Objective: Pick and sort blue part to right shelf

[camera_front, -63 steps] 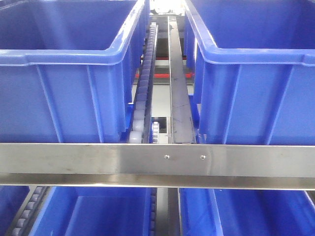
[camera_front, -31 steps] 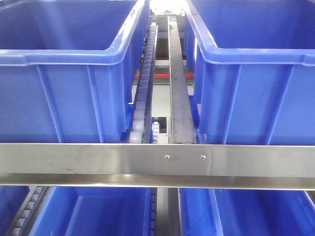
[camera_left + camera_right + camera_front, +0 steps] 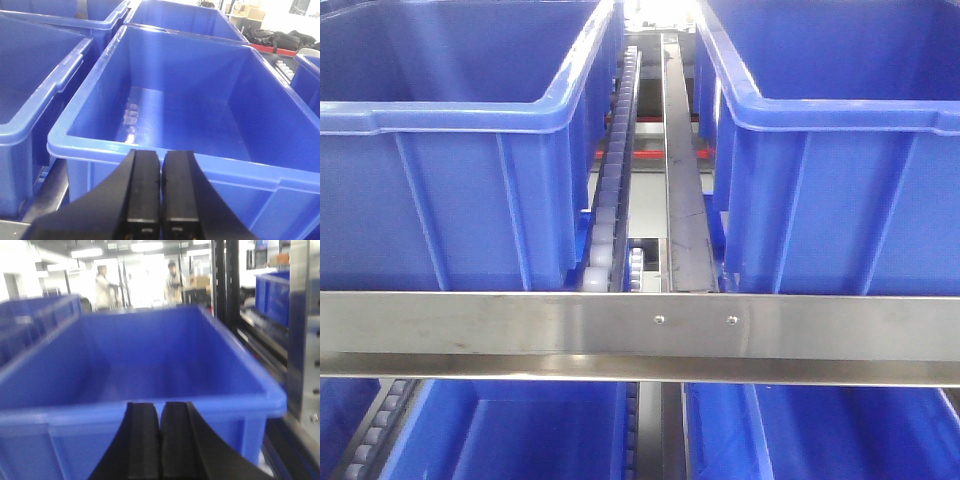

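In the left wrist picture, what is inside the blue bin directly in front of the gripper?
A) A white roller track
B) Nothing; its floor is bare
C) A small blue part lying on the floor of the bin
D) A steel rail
B: the bin in front of the left gripper shows only a bare, glossy blue floor with light reflections, and the gripper's fingers are pressed together with nothing between them.

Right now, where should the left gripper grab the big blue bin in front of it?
Probably take the blue bin by its near rim, pinched from above: the bin is wider than the left gripper, but that lip faces it, thin and level. The jaws are shut, so open first.
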You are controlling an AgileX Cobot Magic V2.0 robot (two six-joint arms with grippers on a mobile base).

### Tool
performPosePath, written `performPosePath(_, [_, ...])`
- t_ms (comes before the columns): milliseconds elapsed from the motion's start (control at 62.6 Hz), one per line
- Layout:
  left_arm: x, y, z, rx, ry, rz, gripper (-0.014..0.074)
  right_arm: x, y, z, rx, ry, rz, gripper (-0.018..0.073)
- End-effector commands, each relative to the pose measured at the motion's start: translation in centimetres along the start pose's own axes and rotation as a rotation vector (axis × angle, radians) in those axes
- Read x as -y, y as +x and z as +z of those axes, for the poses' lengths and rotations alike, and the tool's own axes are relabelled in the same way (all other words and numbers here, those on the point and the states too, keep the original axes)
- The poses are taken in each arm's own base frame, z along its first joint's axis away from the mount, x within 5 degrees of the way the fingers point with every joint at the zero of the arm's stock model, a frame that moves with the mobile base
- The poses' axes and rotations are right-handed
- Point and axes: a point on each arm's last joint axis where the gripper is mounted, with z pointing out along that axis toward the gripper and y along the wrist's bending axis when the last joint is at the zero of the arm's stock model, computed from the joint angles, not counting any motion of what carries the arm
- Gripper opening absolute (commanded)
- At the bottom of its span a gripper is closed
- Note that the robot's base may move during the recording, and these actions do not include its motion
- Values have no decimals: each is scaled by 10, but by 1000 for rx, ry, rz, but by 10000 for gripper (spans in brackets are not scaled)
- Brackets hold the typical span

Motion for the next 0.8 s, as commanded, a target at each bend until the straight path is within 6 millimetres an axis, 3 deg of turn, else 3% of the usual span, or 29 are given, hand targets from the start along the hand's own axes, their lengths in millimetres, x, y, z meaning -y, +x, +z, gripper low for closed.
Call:
performPosePath(0, [0,-16,0,97,-9,-15,125,-2,-9,-2,78,-24,-76,57])
performPosePath(783, [0,-16,0,97,-9,-15,125,-4,-10,-2,90,-52,-71,57])
